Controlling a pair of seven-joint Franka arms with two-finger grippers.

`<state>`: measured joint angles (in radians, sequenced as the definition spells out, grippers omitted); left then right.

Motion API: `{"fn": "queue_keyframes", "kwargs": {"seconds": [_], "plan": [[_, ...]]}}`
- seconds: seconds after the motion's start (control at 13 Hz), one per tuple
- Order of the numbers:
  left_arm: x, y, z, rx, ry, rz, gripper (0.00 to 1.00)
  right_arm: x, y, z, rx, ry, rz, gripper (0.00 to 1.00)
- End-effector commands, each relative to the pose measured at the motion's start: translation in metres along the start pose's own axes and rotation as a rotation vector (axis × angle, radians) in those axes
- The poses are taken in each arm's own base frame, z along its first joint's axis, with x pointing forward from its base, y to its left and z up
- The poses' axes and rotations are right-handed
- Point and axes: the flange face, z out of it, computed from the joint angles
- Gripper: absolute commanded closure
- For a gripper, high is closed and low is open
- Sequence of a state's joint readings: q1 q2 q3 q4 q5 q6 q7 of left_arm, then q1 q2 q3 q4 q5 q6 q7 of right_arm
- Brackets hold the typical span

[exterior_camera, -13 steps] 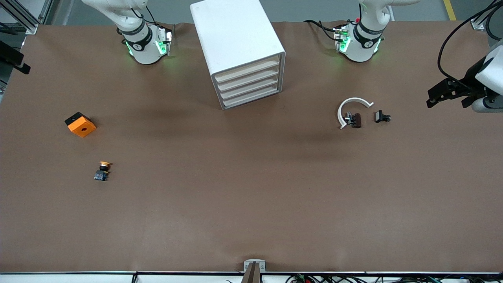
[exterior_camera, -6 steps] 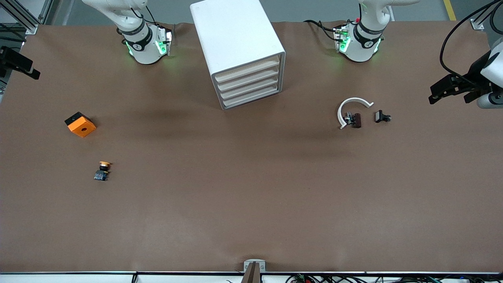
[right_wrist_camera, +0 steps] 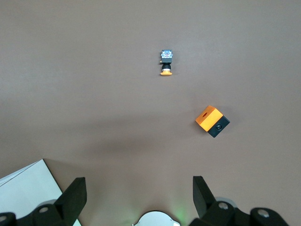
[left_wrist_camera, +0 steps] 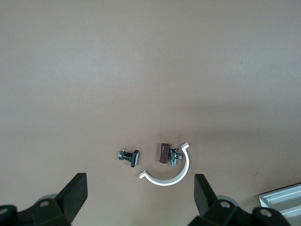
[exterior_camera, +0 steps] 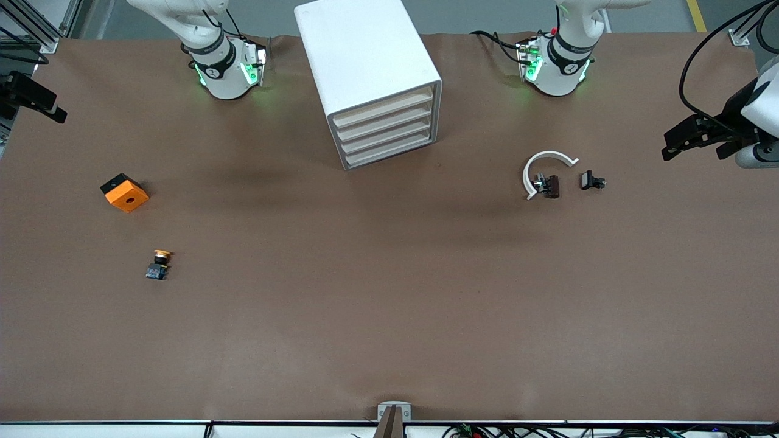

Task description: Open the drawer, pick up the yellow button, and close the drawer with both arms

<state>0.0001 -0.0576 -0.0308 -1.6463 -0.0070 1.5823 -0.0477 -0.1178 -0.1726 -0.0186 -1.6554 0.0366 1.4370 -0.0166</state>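
The white cabinet (exterior_camera: 365, 61) stands between the two arm bases. Its topmost drawer (exterior_camera: 383, 108) is shut, its front flush with the three below. The button (exterior_camera: 159, 264), with a yellow-orange cap and a black and blue body, lies on the table toward the right arm's end, and shows in the right wrist view (right_wrist_camera: 165, 62). My right gripper (exterior_camera: 42, 100) hangs open and empty high over that end's edge (right_wrist_camera: 136, 193). My left gripper (exterior_camera: 694, 146) hangs open and empty over the left arm's end of the table (left_wrist_camera: 140, 195).
An orange block with a dark hole (exterior_camera: 125, 193) lies farther from the camera than the button. A white arc (exterior_camera: 544, 164) with small black clips (exterior_camera: 591, 180) lies toward the left arm's end. A cabinet corner shows in the right wrist view (right_wrist_camera: 28, 188).
The right gripper has come a little farther in over the table's edge. The left gripper has shifted slightly. The cabinet, the button and the other parts have not moved.
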Motion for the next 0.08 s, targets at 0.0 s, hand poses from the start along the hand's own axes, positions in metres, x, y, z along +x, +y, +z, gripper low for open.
{"fn": "queue_keyframes", "kwargs": {"seconds": [0.0], "plan": [[0.0009,0.0023,-0.0063,-0.013,-0.007,-0.009,0.00,-0.0070,0.0017,0.0000,-0.011,0.012,0.011,0.00]]}}
